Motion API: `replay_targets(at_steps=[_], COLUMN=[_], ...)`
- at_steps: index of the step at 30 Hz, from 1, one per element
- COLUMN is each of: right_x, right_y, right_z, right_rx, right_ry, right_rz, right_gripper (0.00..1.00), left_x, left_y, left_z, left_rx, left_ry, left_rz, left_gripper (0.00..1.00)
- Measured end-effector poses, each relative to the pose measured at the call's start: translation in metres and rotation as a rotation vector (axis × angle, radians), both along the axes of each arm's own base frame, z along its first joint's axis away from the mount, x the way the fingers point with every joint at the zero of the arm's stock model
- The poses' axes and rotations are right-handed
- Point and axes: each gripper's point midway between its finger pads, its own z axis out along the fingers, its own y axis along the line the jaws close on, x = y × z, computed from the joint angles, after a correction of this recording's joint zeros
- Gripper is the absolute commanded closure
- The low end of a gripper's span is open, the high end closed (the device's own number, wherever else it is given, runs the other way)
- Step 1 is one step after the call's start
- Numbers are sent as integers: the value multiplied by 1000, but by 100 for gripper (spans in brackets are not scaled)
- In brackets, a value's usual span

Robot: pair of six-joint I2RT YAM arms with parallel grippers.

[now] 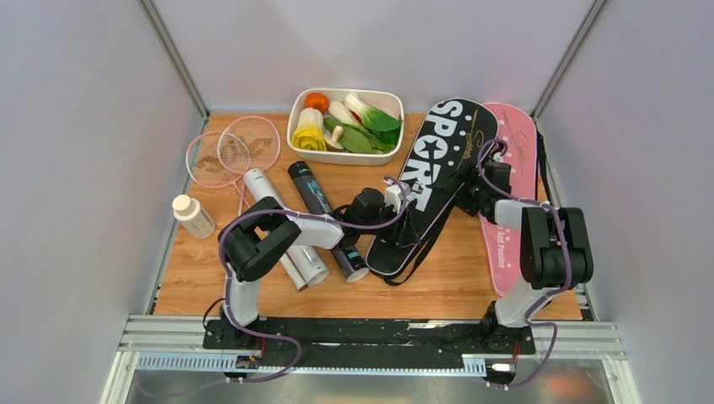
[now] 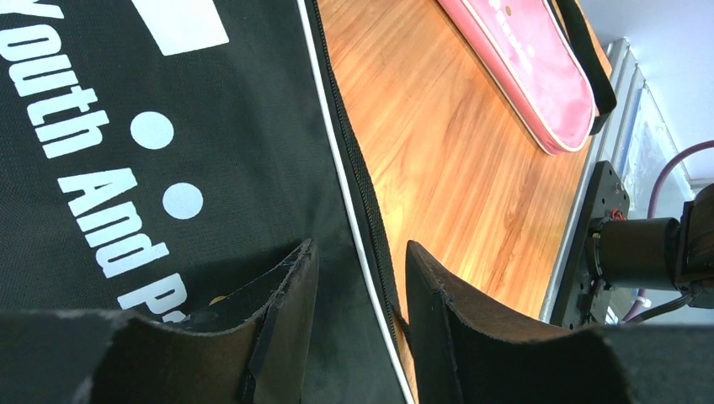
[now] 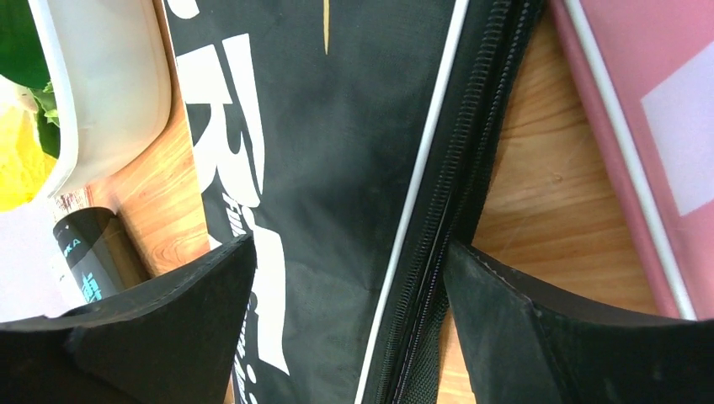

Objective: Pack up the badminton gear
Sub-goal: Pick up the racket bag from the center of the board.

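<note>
The black "SPORT" racquet cover (image 1: 434, 168) lies slantwise at mid-table, and the pink cover (image 1: 515, 194) lies to its right. My left gripper (image 1: 412, 210) is open over the black cover's (image 2: 126, 126) lower part, its fingers astride the zipped edge (image 2: 360, 252). My right gripper (image 1: 465, 200) is open wide astride that same edge of the black cover (image 3: 337, 126), its fingertips (image 3: 349, 248) on either side. Two pink-framed racquets (image 1: 231, 151) lie at the back left. A white tube (image 1: 282, 231) and a black tube (image 1: 324, 215) lie side by side left of the black cover.
A white tray (image 1: 296, 118) of toy vegetables stands at the back centre, close to the black cover's top. A small bottle with a cream cap (image 1: 194, 216) stands at the left edge. Grey walls close in both sides. The pink cover (image 2: 522, 59) ends short of the near edge.
</note>
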Motion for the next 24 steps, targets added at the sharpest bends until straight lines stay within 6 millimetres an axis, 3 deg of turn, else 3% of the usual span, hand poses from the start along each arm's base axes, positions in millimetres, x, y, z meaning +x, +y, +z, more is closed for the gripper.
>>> replay_targets(at_steps=[8, 16, 21, 24], right_x=[5, 6, 6, 8], right_y=[3, 3, 4, 3], right_z=[-5, -13, 2, 22], right_rx=[14, 18, 16, -1], right_ry=[-12, 2, -17, -32], right_rz=[11, 9, 14, 15], right_gripper=[38, 100, 100, 100], left_x=[0, -1, -1, 6], left_y=[0, 1, 5, 4], left_z=[0, -2, 5, 34], left_rx=[-1, 7, 39, 35], left_ry=[0, 4, -5, -49], left_rz=[0, 6, 14, 22], left_gripper=[50, 50, 49, 47])
